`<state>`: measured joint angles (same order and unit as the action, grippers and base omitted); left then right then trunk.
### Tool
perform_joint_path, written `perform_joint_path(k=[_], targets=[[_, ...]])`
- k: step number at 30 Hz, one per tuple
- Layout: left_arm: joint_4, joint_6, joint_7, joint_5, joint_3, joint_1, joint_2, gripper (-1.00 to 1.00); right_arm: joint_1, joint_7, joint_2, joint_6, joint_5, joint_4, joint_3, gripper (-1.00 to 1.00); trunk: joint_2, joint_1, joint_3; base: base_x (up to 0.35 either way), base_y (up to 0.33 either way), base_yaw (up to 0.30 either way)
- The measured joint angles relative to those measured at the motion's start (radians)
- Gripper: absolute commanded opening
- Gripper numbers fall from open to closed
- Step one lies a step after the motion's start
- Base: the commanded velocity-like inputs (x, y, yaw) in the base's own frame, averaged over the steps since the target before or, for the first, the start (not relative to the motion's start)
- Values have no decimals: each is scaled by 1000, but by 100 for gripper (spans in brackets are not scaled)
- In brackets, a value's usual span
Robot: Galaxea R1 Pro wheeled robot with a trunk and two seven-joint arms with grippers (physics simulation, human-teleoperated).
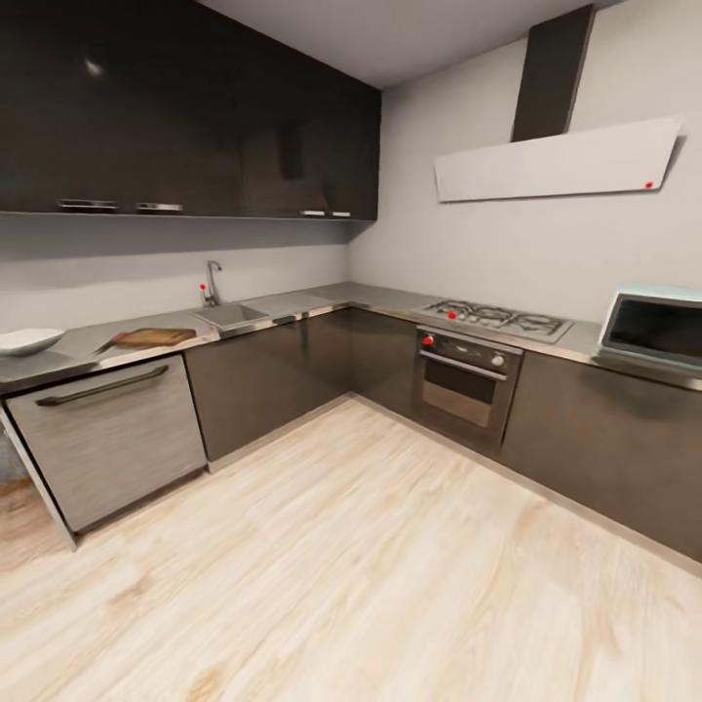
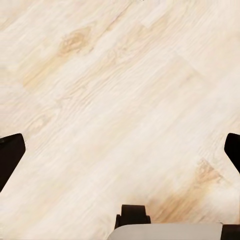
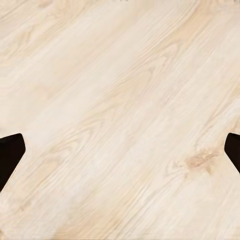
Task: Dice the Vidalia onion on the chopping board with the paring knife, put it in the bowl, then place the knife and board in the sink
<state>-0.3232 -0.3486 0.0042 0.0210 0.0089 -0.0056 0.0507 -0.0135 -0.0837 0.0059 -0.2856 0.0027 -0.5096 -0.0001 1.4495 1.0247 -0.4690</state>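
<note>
Both grippers hang over bare floor with their jaws spread wide and nothing between them. From the left wrist camera, the left gripper [image 2: 120, 150] shows as two dark fingertips [image 2: 10, 155] at opposite edges of the picture, with pale wood-grain floor [image 2: 115, 90] between them and a piece of the robot's own dark and grey body low in the frame. From the right wrist camera, the right gripper [image 3: 120, 152] looks the same: two dark fingertips [image 3: 10, 155] set far apart, and light planks under them.

From the head camera, an L-shaped kitchen lies ahead across the wooden floor. On the left run of the countertop [image 1: 292, 304] the sink [image 1: 232, 314] sits with its chrome faucet [image 1: 211, 281] and red knob behind it. Left of the sink lies the chopping board [image 1: 154, 337], with the paring knife [image 1: 107, 343] at its left end; whether they touch is too small to tell. Further left stands the white bowl [image 1: 27, 340]. The onion cannot be made out in the basin. On the right run are a gas hob [image 1: 497, 318] above an oven [image 1: 464, 380], and a microwave [image 1: 651, 330] at the far right
</note>
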Motion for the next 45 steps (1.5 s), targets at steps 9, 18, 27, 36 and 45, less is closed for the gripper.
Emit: perform_joint_path(k=[9,18,27,36,45], targets=[[-1,0,0,0,0,0,0,100,0,0,0,0,0,0,0,100,0,0,0,160,0,262],[-1,0,0,0,0,0,0,100,0,0,0,0,0,0,0,100,0,0,0,160,0,261],[-1,0,0,0,0,0,0,100,0,0,0,0,0,0,0,100,0,0,0,160,0,261],[-1,0,0,0,0,0,0,100,0,0,0,0,0,0,1,100,0,0,0,160,0,261],[0,0,0,0,0,0,0,100,0,0,0,0,0,0,1,100,0,0,0,160,0,261]])
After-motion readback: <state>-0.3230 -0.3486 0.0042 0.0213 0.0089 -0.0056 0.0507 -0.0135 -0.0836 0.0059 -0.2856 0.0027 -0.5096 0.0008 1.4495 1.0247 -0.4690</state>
